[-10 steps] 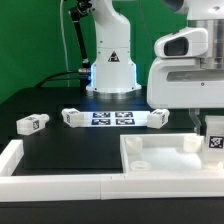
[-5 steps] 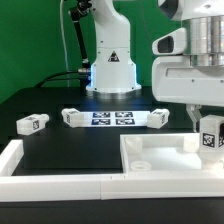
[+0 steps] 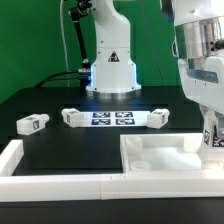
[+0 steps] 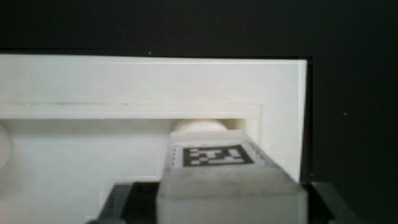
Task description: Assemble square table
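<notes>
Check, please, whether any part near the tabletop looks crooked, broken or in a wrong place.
Nothing stands out. The end effector holds one leg straight between its fingers, at a corner of the tabletop, which lies flat and shows no damage.

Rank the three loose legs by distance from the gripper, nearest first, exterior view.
Gripper holds the fourth leg; sides are the exterior view's.
1. Right-end leg, by the marker board.
2. Left-end leg, at its other end.
3. Lone leg, far left.
</notes>
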Action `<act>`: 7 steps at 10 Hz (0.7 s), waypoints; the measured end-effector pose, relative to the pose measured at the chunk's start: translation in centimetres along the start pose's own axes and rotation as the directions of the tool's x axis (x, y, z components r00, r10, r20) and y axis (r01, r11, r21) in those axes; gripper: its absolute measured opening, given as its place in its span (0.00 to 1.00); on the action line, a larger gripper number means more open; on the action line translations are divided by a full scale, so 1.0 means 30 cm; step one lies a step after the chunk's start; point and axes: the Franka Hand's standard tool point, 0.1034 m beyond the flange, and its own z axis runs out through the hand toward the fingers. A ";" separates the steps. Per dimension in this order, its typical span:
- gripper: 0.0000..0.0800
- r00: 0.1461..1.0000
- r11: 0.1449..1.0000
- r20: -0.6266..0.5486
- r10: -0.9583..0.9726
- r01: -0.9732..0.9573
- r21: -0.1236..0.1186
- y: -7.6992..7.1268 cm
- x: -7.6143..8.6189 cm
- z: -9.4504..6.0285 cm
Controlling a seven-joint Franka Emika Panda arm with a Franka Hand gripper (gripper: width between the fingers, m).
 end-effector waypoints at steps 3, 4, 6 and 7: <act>0.75 0.862 0.862 -0.010 -0.507 0.506 -0.025 -0.005 -0.007 -0.007; 0.79 0.852 0.852 -0.008 -0.523 0.523 -0.024 -0.002 -0.020 -0.005; 0.81 0.746 0.746 -0.004 -0.666 0.666 -0.027 -0.002 -0.014 -0.004; 0.81 0.647 0.647 0.000 -0.762 0.761 -0.042 0.000 -0.017 -0.005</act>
